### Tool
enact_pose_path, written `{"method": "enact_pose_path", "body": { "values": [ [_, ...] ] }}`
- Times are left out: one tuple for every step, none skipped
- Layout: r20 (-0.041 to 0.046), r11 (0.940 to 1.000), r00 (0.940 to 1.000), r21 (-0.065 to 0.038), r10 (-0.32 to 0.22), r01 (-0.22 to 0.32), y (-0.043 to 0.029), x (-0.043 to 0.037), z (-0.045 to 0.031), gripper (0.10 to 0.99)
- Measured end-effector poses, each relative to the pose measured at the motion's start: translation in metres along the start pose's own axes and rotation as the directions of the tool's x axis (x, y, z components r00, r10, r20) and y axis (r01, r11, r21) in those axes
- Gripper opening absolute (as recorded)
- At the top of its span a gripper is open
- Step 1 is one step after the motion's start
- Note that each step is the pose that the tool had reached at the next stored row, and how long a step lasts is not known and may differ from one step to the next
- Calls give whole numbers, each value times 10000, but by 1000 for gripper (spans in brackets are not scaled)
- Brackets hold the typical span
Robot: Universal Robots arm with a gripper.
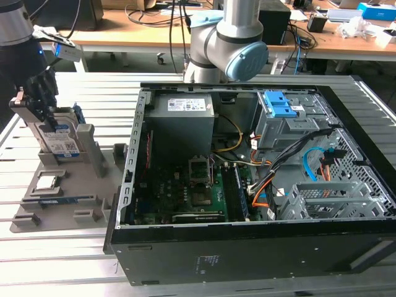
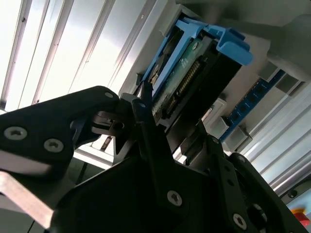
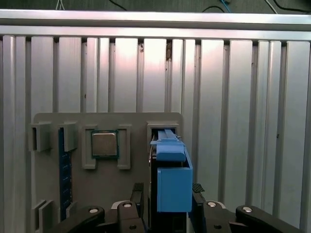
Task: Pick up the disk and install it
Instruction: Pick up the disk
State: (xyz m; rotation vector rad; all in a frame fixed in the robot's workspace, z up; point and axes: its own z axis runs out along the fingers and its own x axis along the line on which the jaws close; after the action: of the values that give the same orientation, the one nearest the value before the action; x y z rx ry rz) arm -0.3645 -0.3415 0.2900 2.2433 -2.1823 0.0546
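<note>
The disk (image 1: pixel 62 141) stands on edge in a slot of the grey parts holder (image 1: pixel 93 185), at the exterior view's left; its white-and-blue label faces outward. My gripper (image 1: pixel 44 111) comes down onto the disk's upper end. In both wrist views the black fingers (image 3: pixel 197 190) sit one on each side of the disk's blue rail (image 3: pixel 173 182) and stand open around it. The second wrist view shows the disk (image 2: pixel 187 77) with its connector edge, and my gripper (image 2: pixel 172 124) still open around it. The disk's lower end is still in the holder slot.
An open computer case (image 1: pixel 132 167) lies to the exterior view's right of the holder, with a grey bay with a blue latch (image 1: pixel 277 110) and a metal cage (image 1: pixel 328 201) inside. A square processor chip (image 3: pixel 104 144) and a blue memory strip (image 3: pixel 62 170) sit in the holder. The arm's base (image 1: pixel 226 43) stands behind the case.
</note>
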Motion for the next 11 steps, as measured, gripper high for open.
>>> {"method": "enact_pose_path", "body": {
  "values": [
    [0,10000,10000,2,0,0,0,0,0,482],
    [0,10000,10000,2,0,0,0,0,0,482],
    [-1,10000,10000,2,0,0,3,0,0,482],
    [-1,10000,10000,1,2,-2,10,0,-1,482],
    [-1,10000,10000,2,3,-3,17,-1,0,482],
    [-1,10000,10000,2,1,-1,24,0,0,482],
    [-1,10000,10000,2,-1,1,24,0,0,482],
    [-1,10000,10000,2,1,-1,25,-1,0,482],
    [-1,10000,10000,2,0,0,25,-1,0,400],
    [-1,10000,10000,2,1,-1,26,-1,0,361],
    [-1,10000,10000,2,1,-1,26,-1,0,361]
  ]
}}
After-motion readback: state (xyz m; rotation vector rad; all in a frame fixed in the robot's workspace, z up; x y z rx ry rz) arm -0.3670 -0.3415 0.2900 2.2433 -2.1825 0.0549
